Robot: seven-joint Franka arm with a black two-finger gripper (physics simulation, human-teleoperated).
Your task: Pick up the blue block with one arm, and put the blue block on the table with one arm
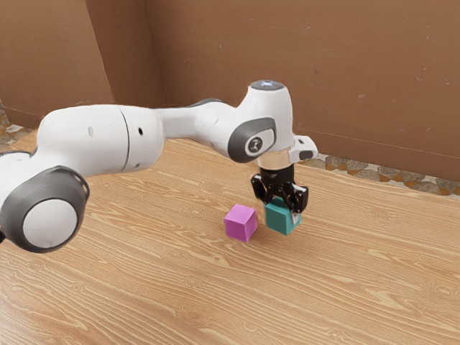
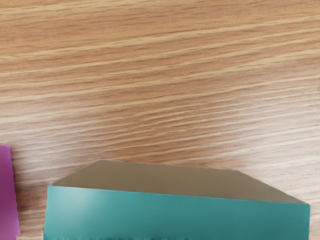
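Observation:
The blue block, teal in colour, is at the hand in the exterior view (image 1: pixel 279 217), with the gripper (image 1: pixel 284 213) shut on it. One fingertip lies along the block's side toward the exterior view's right; the far fingertip is hidden behind the block. In the wrist view, the teal block (image 2: pixel 175 215) looms large at the lower edge, a brownish side of it showing beyond the teal face. Whether its underside touches the table (image 1: pixel 180 280) cannot be told.
A purple block (image 1: pixel 241 223) stands on the table just beside the teal one, toward the exterior view's left, with a narrow gap between them. The same purple block (image 2: pixel 7 192) is partly visible in the wrist view. A brown wall (image 1: pixel 345 72) rises behind the table.

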